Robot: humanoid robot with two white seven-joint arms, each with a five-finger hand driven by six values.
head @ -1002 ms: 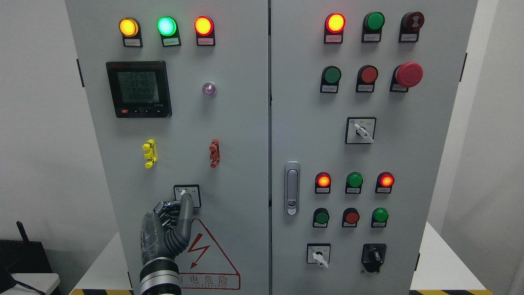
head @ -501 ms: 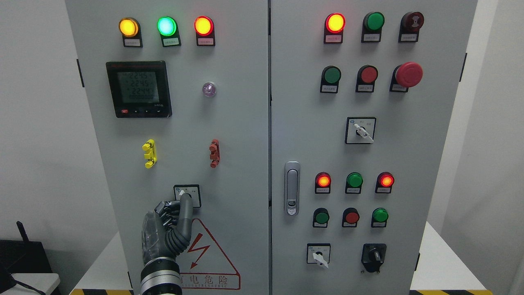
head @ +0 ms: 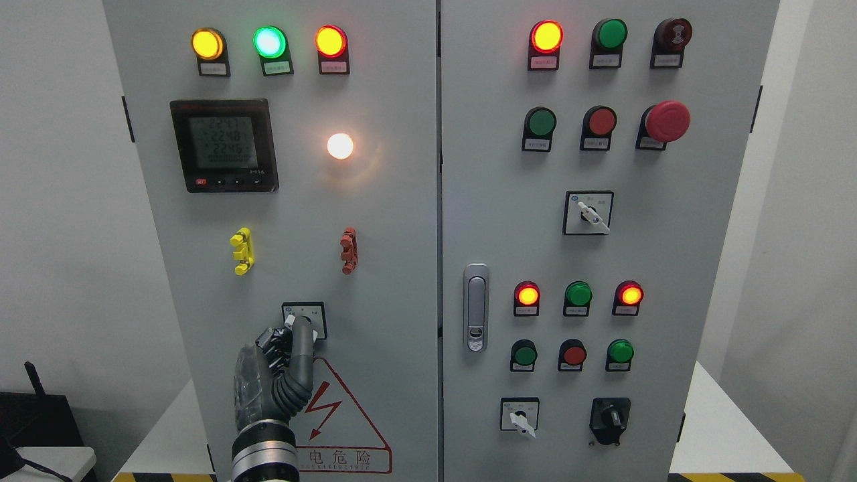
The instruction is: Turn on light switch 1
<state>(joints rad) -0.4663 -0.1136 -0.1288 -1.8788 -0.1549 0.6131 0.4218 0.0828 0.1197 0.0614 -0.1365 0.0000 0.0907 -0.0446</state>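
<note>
Low on the cabinet's left door [head: 388,268] sits light switch 1 [head: 309,314], a small rotary selector on a square plate. Its white lever points up and to the left. My left hand [head: 289,343] comes up from the bottom edge. One finger is stretched out with its tip on the knob, and the other fingers are curled with nothing in them. Above, the round lamp [head: 340,146] beside the digital meter [head: 224,145] glows bright white. My right hand does not show.
Yellow, green and red pilot lamps [head: 270,42] are lit along the top of the left door. The right door carries push buttons, a red mushroom stop button [head: 667,121], further rotary selectors [head: 588,213] and a door handle [head: 476,306]. A yellow clip [head: 242,251] and a red clip [head: 348,250] stick out mid-door.
The round lamp beside the meter has gone from dark to bright white. The switch lever has turned a little to the left under my finger. The view has shifted slightly.
</note>
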